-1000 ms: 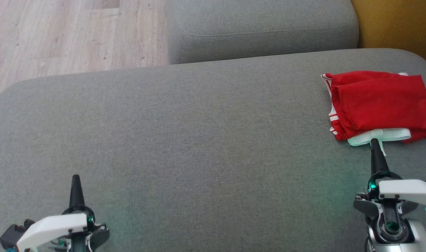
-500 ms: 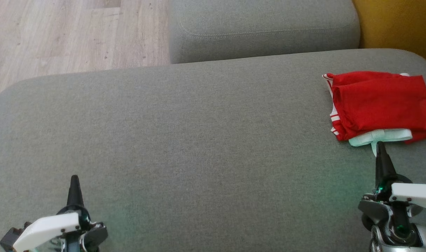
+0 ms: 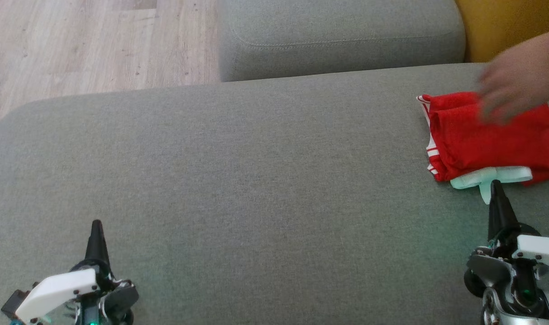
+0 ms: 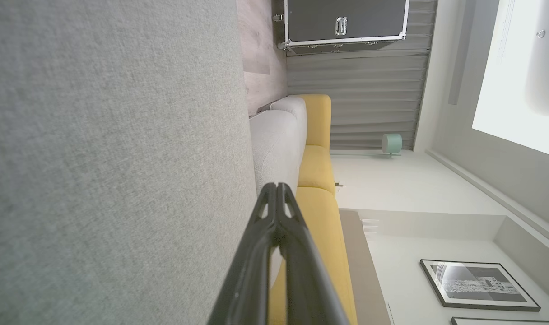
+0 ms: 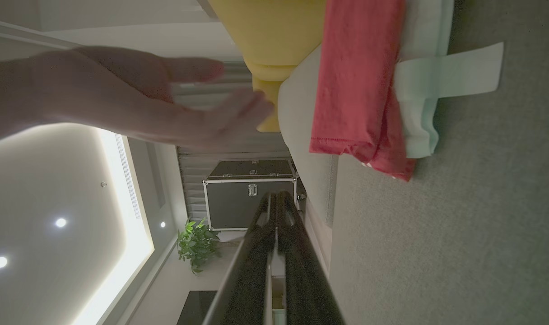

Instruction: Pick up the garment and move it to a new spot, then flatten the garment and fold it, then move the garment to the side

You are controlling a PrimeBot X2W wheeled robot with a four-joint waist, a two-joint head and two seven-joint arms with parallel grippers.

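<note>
The garment [image 3: 491, 142] is a folded red piece with a white waistband and white side stripes, lying at the far right of the grey sofa seat [image 3: 256, 180]. The right wrist view shows the garment [image 5: 360, 85] too. A person's blurred hand [image 3: 518, 76] hovers over its far edge, also seen as a hand [image 5: 134, 99] from the right wrist. My right gripper [image 3: 495, 185] is shut and empty, its tip just short of the white band. My left gripper [image 3: 95, 224] is shut and empty at the lower left, far from the garment.
A second grey cushion [image 3: 337, 36] sits beyond the seat, with a yellow cushion [image 3: 504, 22] at the upper right. Wooden floor [image 3: 85, 40] lies past the seat's rounded far-left edge. A dark flight case [image 5: 249, 194] stands across the room.
A person's hand has come in from the right over the garment. Both grippers have barely moved; the right tip is still near the white waistband.
</note>
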